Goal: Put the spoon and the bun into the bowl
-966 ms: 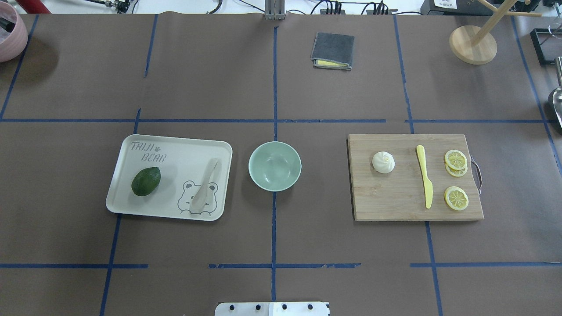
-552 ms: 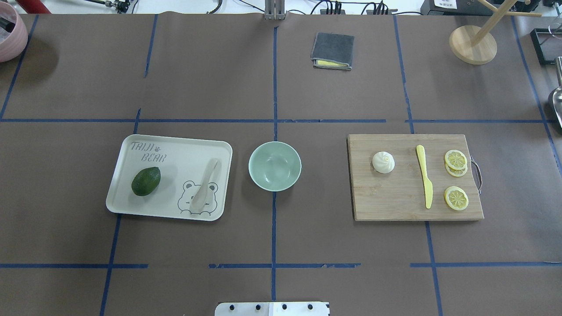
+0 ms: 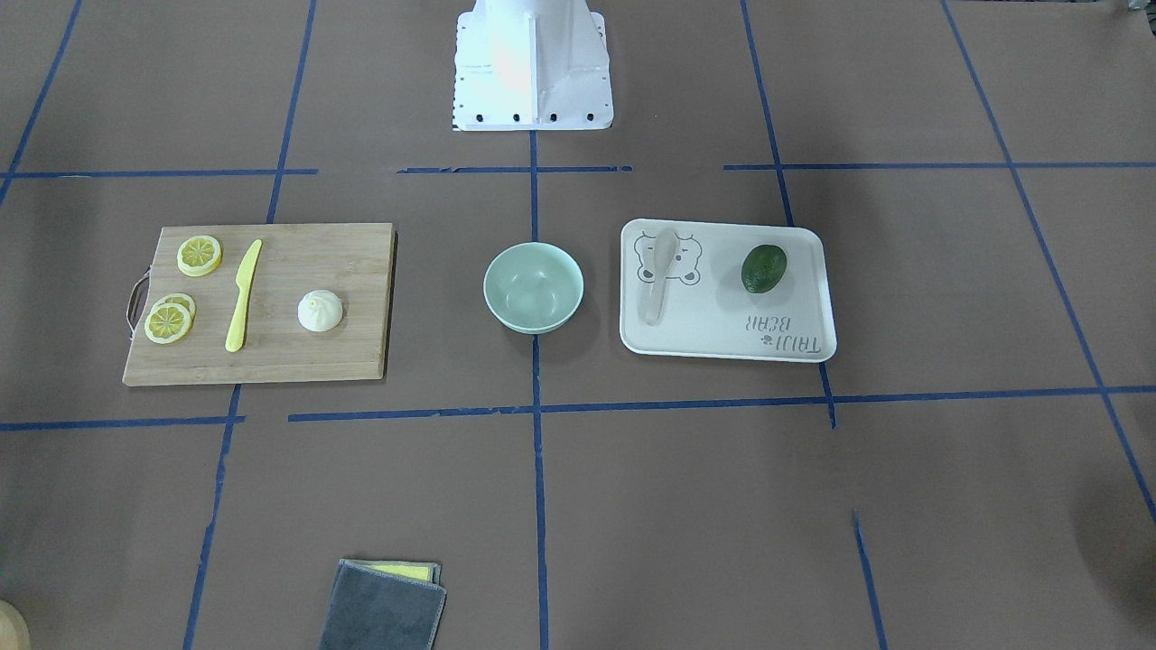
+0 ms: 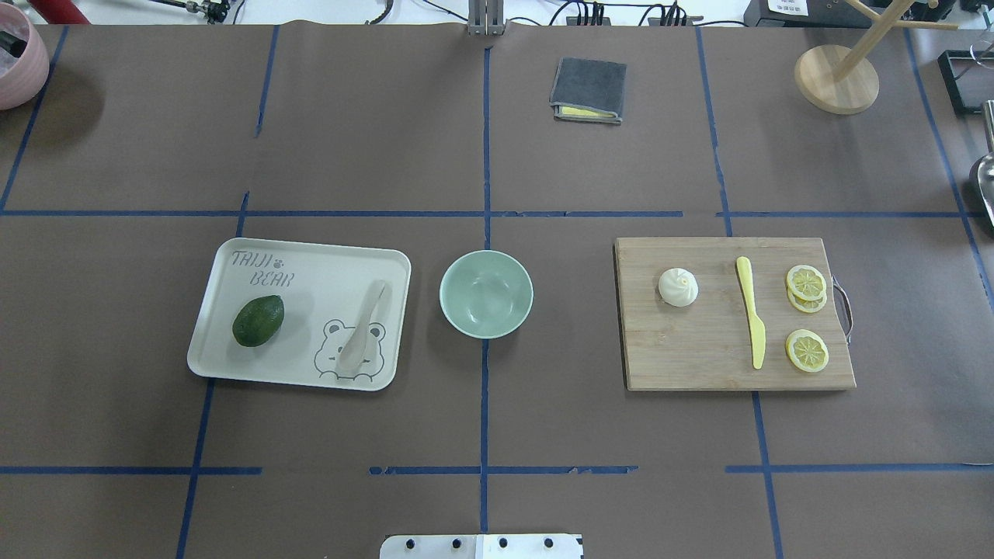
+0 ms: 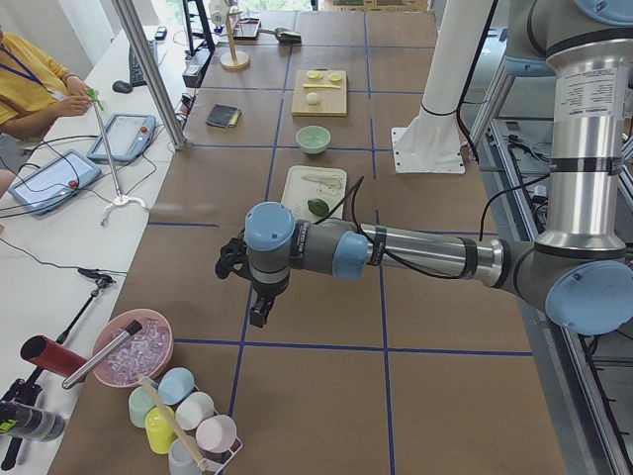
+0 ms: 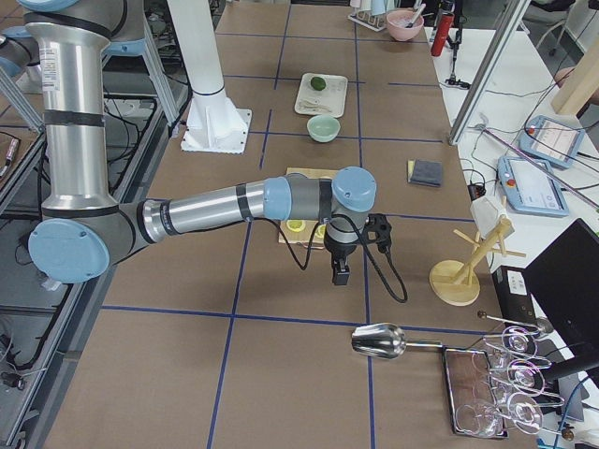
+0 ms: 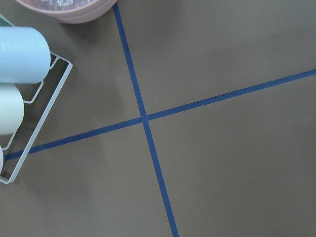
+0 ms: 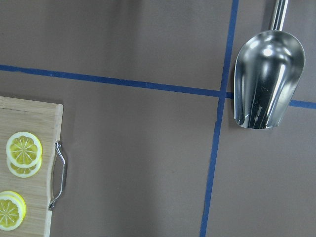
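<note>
The pale beige spoon [image 4: 362, 326] lies on the bear print of a cream tray [image 4: 311, 268], left of the bowl; it also shows in the front view [image 3: 657, 275]. The white pleated bun [image 4: 678, 287] sits on a wooden cutting board [image 4: 699, 357], right of the bowl. The mint-green bowl [image 4: 486, 293] stands empty between them. My left gripper [image 5: 259, 309] hangs over bare table far beyond the tray. My right gripper [image 6: 341, 273] hangs past the board's handle end. Both show only in side views, so I cannot tell whether they are open or shut.
An avocado [image 4: 258, 320] lies on the tray. A yellow knife [image 4: 752, 310] and lemon slices [image 4: 806, 282] lie on the board. A grey cloth [image 4: 589, 89], a wooden stand [image 4: 836, 78], a metal scoop [image 8: 266, 79], a pink bowl [image 4: 15, 66] and a cup rack [image 7: 19, 74] ring the edges.
</note>
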Robot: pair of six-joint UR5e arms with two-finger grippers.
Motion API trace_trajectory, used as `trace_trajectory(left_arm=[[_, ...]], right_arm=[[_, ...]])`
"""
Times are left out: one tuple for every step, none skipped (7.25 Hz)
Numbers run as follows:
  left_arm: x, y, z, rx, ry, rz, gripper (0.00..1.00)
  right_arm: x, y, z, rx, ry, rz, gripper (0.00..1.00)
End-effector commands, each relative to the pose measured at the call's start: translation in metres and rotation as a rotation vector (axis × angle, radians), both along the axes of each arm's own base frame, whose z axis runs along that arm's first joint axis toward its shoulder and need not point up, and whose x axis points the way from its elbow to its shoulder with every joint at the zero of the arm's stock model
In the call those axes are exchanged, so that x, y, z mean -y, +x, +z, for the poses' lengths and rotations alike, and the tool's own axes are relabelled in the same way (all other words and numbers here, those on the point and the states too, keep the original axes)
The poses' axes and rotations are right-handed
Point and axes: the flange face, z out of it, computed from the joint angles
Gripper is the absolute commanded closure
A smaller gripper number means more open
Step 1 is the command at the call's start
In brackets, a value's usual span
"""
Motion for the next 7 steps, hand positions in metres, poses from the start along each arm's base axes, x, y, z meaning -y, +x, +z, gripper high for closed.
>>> trace_trajectory(left_arm=[[0.009, 0.077, -0.036, -0.086, 0.120, 0.121, 0.00], [0.013, 0.124, -0.092, -0.144, 0.113, 0.089, 0.00], [0.020, 0.174, -0.128, -0.194, 0.113, 0.105, 0.00], [0.032, 0.245, -0.177, -0.197, 0.128, 0.122, 0.00], [0.026, 0.323, -0.207, -0.145, 0.148, 0.090, 0.00], [0.010, 0.396, -0.232, -0.143, 0.112, 0.060, 0.00], [-0.004, 0.461, -0.250, -0.143, 0.086, 0.059, 0.00]], right_arm=[[-0.001, -0.012, -0.013, 0.009, 0.031, -0.029, 0.00], [-0.001, -0.015, -0.016, 0.005, 0.040, -0.038, 0.00], [-0.003, -0.016, -0.017, 0.005, 0.044, -0.039, 0.00], [-0.002, -0.019, -0.017, 0.008, 0.057, -0.038, 0.00], [-0.004, -0.020, -0.015, 0.013, 0.048, -0.036, 0.00], [-0.004, -0.020, -0.016, 0.013, 0.050, -0.037, 0.00], [-0.004, -0.020, -0.015, 0.014, 0.047, -0.037, 0.00]])
